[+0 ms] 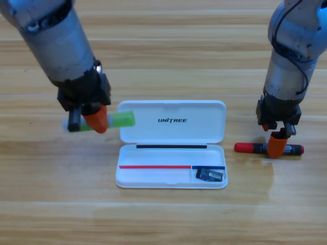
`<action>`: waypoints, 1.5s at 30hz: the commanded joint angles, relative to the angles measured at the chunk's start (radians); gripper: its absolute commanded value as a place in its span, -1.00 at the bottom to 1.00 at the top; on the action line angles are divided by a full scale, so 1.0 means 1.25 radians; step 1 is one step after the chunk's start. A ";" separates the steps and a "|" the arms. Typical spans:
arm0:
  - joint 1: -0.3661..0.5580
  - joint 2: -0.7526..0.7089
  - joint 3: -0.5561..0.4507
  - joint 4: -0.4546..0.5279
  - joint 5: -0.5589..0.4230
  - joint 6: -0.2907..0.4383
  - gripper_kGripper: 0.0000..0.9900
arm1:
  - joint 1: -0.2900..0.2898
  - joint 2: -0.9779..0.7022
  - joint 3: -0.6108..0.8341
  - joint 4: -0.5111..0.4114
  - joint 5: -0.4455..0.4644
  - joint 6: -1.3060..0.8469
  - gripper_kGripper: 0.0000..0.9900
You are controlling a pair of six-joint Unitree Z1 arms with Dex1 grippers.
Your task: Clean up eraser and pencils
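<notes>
White and lying open near the middle of the table in view, the case [171, 173] holds a small dark eraser [210, 175] in its right compartment, its lid [171, 121] laid flat behind. Just right of it the red marker [269, 148] lies on the wooden table [163, 219]; the right gripper [277, 143] points down onto it, orange jaws still open. Farther back on the left, the left gripper [91, 120] clamps a green-and-white pen [118, 120], lifted beside the lid's left edge.
</notes>
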 commanded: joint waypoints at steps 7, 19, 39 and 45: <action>-0.111 0.110 -0.052 0.003 0.013 -0.028 -1.00 | -0.026 0.047 0.032 -0.013 0.018 -0.035 -0.97; -0.149 0.169 -0.075 -0.008 -0.001 -0.034 -1.00 | -0.026 0.055 0.035 -0.013 0.022 -0.037 -0.96; -0.161 0.212 -0.095 -0.014 -0.002 -0.038 -1.00 | -0.026 0.060 0.036 -0.026 0.024 -0.037 0.00; -0.169 0.229 -0.103 -0.017 -0.006 -0.043 -1.00 | -0.026 0.068 0.035 -0.026 0.017 -0.035 -0.03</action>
